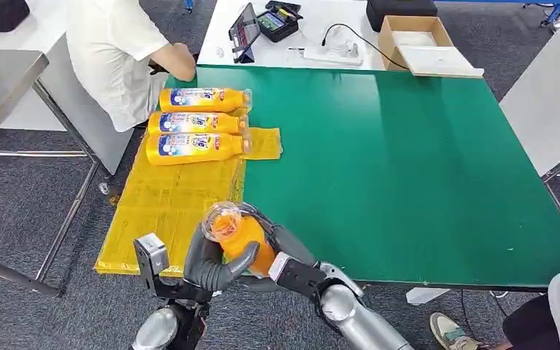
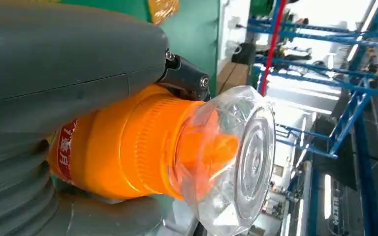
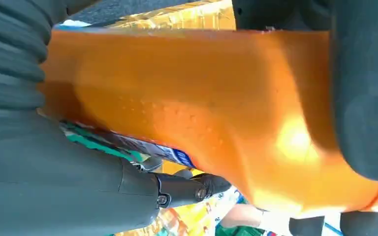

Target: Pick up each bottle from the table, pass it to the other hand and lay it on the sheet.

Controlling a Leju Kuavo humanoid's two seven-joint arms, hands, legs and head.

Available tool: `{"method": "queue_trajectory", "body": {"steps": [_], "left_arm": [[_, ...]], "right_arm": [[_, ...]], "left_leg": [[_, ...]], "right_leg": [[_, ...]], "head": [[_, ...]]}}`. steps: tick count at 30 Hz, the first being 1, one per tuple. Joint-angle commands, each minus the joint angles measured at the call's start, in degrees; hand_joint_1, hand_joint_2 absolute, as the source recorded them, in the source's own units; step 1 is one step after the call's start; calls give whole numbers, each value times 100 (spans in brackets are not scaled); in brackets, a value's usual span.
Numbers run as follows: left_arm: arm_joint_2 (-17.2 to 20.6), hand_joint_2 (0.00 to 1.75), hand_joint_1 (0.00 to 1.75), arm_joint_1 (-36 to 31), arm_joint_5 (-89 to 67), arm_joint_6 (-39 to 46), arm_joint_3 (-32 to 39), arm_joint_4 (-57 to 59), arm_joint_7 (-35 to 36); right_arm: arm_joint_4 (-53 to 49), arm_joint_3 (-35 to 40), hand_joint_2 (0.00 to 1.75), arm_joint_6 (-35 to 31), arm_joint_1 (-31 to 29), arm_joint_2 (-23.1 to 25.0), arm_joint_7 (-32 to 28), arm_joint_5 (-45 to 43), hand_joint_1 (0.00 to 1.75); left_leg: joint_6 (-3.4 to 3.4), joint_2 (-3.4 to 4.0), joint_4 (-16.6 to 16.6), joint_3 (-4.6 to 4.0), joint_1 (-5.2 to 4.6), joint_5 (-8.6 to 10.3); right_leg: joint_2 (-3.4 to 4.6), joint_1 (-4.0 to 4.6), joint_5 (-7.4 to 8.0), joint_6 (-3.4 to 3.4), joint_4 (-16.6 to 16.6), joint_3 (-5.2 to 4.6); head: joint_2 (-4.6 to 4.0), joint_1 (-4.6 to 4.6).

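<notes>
An orange bottle [image 1: 235, 232] with a clear cap is held upright over the table's near edge, where the yellow sheet [image 1: 168, 204] ends. My left hand [image 1: 211, 264] wraps around it from the left and my right hand [image 1: 286, 251] grips it from the right. The left wrist view shows the bottle's neck and cap [image 2: 211, 157] sticking out past my left hand [image 2: 54, 64]. In the right wrist view the bottle's body [image 3: 202, 108] lies inside my right hand [image 3: 44, 172]. Three more orange bottles [image 1: 193, 123] lie side by side on the far part of the sheet.
The green table [image 1: 394, 160] stretches away to the right. A person in a white shirt [image 1: 117, 51] sits at its far left corner. Behind it a white table holds a cardboard box [image 1: 415, 40], a tablet [image 1: 244, 29] and a power strip [image 1: 328, 52].
</notes>
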Motion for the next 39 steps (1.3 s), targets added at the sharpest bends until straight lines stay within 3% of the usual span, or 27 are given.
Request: {"method": "queue_trajectory", "body": {"steps": [1, 12, 17, 23, 28, 33, 39], "left_arm": [[257, 175, 175, -202, -290, -34, 82, -142, -22], [247, 175, 175, -270, -550, -12, 98, -101, -48], [312, 175, 175, -574, -2465, 910, 195, 41, 133], [545, 175, 175, -824, -4137, 873, 355, 175, 548], [611, 175, 175, -996, -4581, 654, 395, 331, 753], [767, 175, 175, -1496, -5379, 335, 224, 1036, 1199], [610, 175, 175, -2203, -6203, 510, 608, 2540, 1631]], "right_arm": [[17, -158, 175, 102, -55, 9, -9, 54, 0], [16, -211, 175, 102, -11, 2, -47, 78, 0], [-60, -285, 175, 103, 49, 26, -93, 126, 0], [-187, -446, 175, 57, 191, 55, -140, 240, 0], [-386, -595, 175, 18, 369, 37, -155, 253, 0], [-368, -729, 175, 48, 451, 31, -208, 278, 0], [-724, -798, 175, -68, 754, -97, -209, 556, 0]], "left_leg": [[8, 3, -5, 14, 0, 0], [7, 1, -3, 9, 0, 0], [7, -4, -4, 9, -1, 2], [5, -2, -6, 11, -1, 3], [11, -2, -13, 28, 0, 1], [8, -9, -10, 19, -1, 5], [5, -20, -8, 14, 0, 8]], "right_leg": [[-12, 4, -2, -14, -3, 14], [-9, 4, -1, -8, -3, 10], [-14, 2, -1, -10, -2, 10], [-12, 3, -1, -10, -3, 11], [-21, 6, -4, -19, -9, 29], [-22, 4, -2, -14, -7, 22], [-27, 4, 1, -11, -6, 16]], "head": [[0, 0], [0, 2], [0, 2], [0, 2], [0, 0], [0, 0], [0, -2]]}}
